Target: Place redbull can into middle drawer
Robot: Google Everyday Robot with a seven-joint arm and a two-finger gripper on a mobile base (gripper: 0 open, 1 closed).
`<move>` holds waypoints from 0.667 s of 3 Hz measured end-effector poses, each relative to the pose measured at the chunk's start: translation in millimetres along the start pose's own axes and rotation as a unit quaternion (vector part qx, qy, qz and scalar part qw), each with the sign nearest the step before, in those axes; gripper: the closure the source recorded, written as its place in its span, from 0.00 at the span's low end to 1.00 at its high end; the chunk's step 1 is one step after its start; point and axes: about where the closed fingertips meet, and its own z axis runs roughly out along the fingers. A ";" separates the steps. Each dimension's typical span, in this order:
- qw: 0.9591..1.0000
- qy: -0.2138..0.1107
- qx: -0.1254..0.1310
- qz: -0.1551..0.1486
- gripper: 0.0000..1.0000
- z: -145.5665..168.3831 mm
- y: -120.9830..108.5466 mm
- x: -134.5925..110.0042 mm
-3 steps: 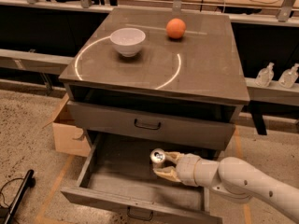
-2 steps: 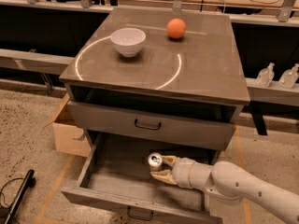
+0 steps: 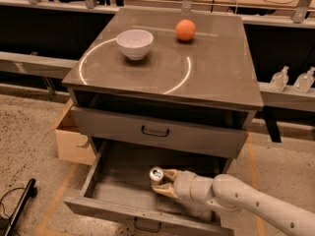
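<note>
the gripper (image 3: 158, 180) came in from four o'clock on a pale arm (image 3: 246, 200) and hung inside the pulled-out middle drawer (image 3: 118, 211). its two tan fingers (image 3: 165, 191) were pinched on the redbull can (image 3: 156, 174). the can was tipped on its side, its silver top turned toward nine o'clock, over the middle of the drawer; whether it touched the drawer floor could not be told. the upper drawer (image 3: 197, 139) sat closed at twelve o'clock of the can. on the cabinet (image 3: 216, 77) top, a white bowl (image 3: 135, 43) stood at ten o'clock and an orange fruit (image 3: 185, 29) at one o'clock, apart. a cardboard box (image 3: 71, 144) stood beside the cabinet at nine o'clock.
</note>
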 end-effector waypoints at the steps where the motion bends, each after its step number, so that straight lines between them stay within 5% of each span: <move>1: 1.000 0.000 -0.007 0.004 1.00 16.4 0.2 15.4; 2: 1.000 0.001 -0.015 0.009 1.00 26.0 -0.4 25.5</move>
